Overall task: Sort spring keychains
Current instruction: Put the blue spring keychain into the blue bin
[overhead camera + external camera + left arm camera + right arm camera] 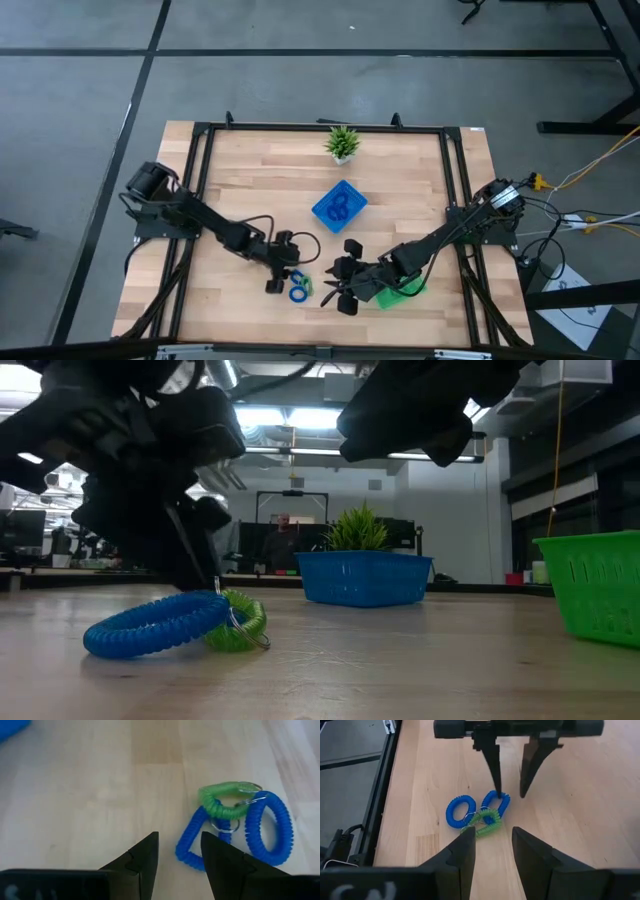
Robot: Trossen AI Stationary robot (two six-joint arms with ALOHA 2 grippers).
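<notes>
Three spring keychains lie tangled flat on the wooden table: two blue loops (459, 811) (496, 802) and a green one (482, 822). In the left wrist view they show as a blue loop (192, 845), a second blue loop (270, 830) and the green one (222, 802). My left gripper (510, 795) is open, slanting down, low over the table. One fingertip stands at the nearer blue loop and the other beside it on bare wood. My right gripper (492, 845) hangs open above the table to the right of the tangle, holding nothing. My left gripper has one fingertip (497, 794) at the rim of a blue keychain (501, 800), coming from above at a slant. Whether it touches the coil I cannot tell. The keychain lies flat on the table.
A blue square tray (339, 205) with blue keychains in it sits mid-table. A green square tray (405, 292) stands partly under my right arm. A small potted plant (342, 143) stands at the far edge. A black frame (190, 200) runs along the table's sides.
</notes>
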